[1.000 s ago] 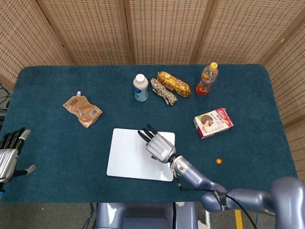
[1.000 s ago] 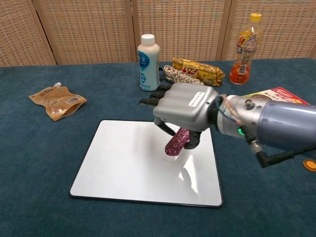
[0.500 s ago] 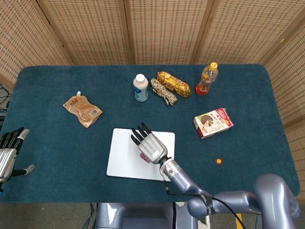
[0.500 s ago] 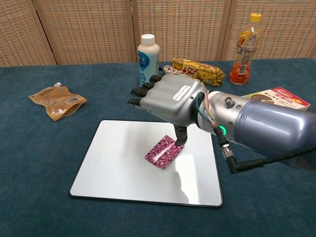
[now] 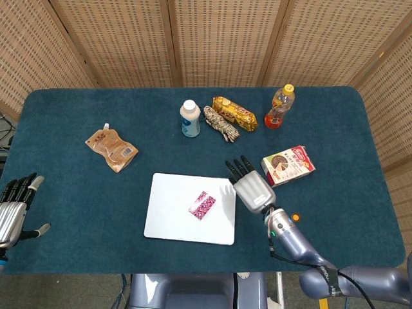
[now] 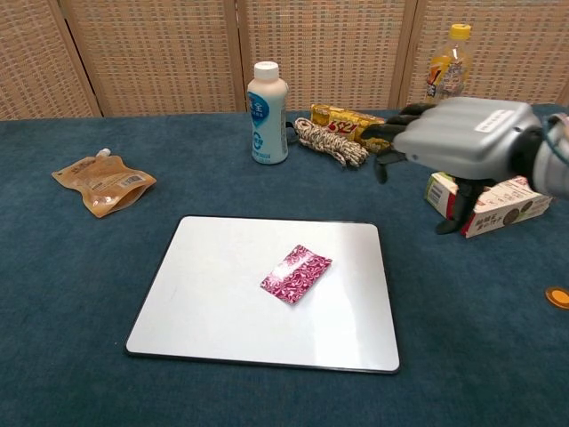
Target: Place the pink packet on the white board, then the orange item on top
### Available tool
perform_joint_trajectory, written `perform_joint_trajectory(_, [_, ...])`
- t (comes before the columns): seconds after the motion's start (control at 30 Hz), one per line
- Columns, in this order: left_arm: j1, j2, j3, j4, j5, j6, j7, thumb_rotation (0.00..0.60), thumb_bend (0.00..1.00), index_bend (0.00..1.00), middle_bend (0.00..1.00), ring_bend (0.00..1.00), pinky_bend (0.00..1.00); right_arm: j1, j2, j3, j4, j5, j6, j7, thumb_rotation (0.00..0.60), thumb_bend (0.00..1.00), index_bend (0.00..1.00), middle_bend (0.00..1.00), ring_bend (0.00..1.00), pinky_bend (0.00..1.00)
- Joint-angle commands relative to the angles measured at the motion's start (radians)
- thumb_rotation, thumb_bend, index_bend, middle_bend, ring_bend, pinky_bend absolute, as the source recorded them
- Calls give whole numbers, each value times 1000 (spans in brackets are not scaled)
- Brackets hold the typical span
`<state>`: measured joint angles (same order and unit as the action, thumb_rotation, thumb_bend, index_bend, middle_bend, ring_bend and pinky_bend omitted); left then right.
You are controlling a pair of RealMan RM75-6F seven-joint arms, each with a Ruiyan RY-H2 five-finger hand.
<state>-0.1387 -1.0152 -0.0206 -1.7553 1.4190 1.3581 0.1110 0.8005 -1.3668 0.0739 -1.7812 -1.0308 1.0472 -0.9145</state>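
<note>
The pink patterned packet lies flat near the middle of the white board, with nothing touching it. A small orange disc sits on the blue cloth to the right of the board. My right hand hovers open past the board's right edge, fingers spread, holding nothing. It hangs between the board and the disc. My left hand rests open at the table's left edge, far from both items.
A red and white box lies just right of my right hand. At the back stand a white bottle, a rope coil, a yellow snack bar and an orange drink bottle. A tan pouch lies at the left.
My right hand let go of the pink packet onto the board, then rose and drew back to the right, off the board. The left hand barely moved.
</note>
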Motion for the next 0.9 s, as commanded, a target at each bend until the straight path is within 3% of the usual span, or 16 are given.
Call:
perform_joint_trajectory(0.03, [1,-2,0,-4,1,3,7,600,0,0,0,0,0,-115,112,-73,32,-87,1,247,600,266,328,0,0,28])
perform_joint_trajectory(0.23, [1,-7,3,-10,3,5,26,600,0,0,0,0,0,-222,147,-163,177,-276,19,550,600,311,365,0,0,34])
perform_joint_trajectory(0.43, [0,-10,5,-13,4,3,37,600,0,0,0,0,0,-290,97,-208,326,-378,53,726,600,311,377,0,0,34])
perform_joint_trajectory(0.67, [0,-13,7,-15,6,3,45,600,0,0,0,0,0,-334,26,-225,458,-441,74,850,600,327,380,0,0,34])
perform_joint_trajectory(0.9, [0,-14,8,-15,6,4,46,600,0,0,0,0,0,-344,-17,-210,510,-471,75,885,600,358,381,0,0,34])
